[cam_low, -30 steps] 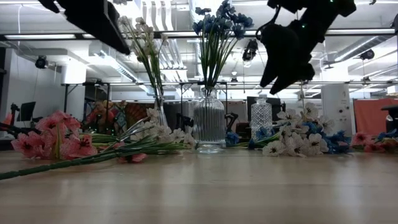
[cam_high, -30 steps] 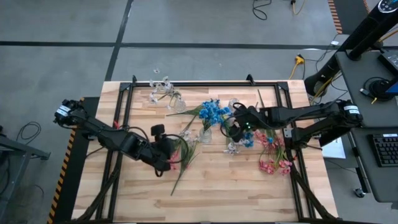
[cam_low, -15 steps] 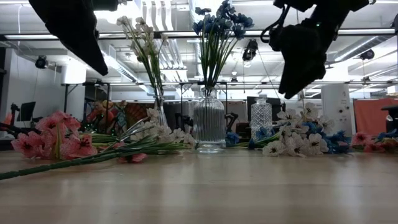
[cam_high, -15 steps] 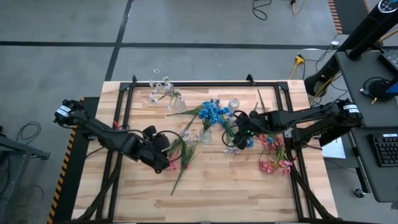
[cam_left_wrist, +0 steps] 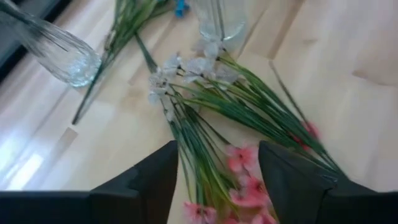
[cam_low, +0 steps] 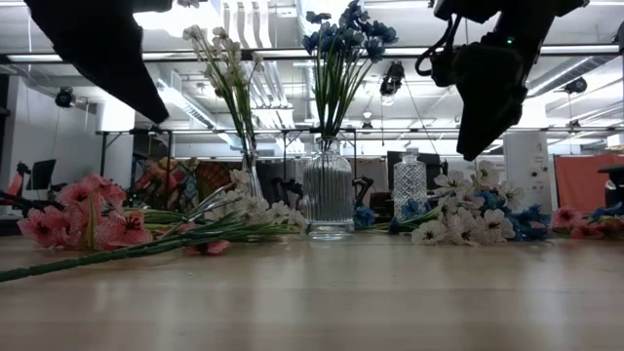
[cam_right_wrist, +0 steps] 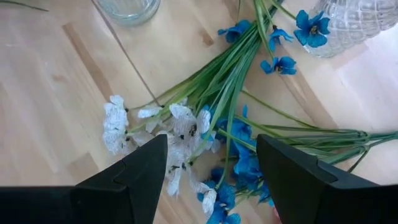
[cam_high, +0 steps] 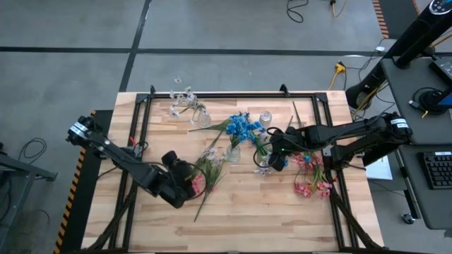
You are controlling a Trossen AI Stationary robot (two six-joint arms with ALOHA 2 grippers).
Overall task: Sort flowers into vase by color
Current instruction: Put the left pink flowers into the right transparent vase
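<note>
A loose bunch of pink flowers [cam_left_wrist: 244, 175] and white flowers [cam_left_wrist: 186, 67] lies flat on the table left of centre. My left gripper [cam_left_wrist: 216, 182] hangs open above it [cam_high: 185, 185], touching nothing. A second bunch, white [cam_right_wrist: 174, 132] and blue [cam_right_wrist: 244, 163], lies right of centre. My right gripper [cam_right_wrist: 211, 174] hovers open over that bunch [cam_high: 272, 152]. A ribbed glass vase [cam_low: 329, 200] at the centre holds blue flowers [cam_high: 240, 127]. A narrow vase [cam_low: 250, 174] at the back left holds white flowers [cam_low: 222, 58].
A small cut-glass vase [cam_low: 409, 185] stands behind the right bunch. More pink flowers [cam_high: 311, 178] lie toward the table's right edge. A dark metal frame [cam_high: 212, 94] runs along the table's far and side edges. Bare wood [cam_high: 261, 219] lies along the near edge.
My left gripper has moved toward the table's near edge and sunk a little, rolling about its own axis, and now hangs over the pink blossoms. My right gripper has tipped further downward and shifted slightly toward the table's right. The flowers have not moved.
</note>
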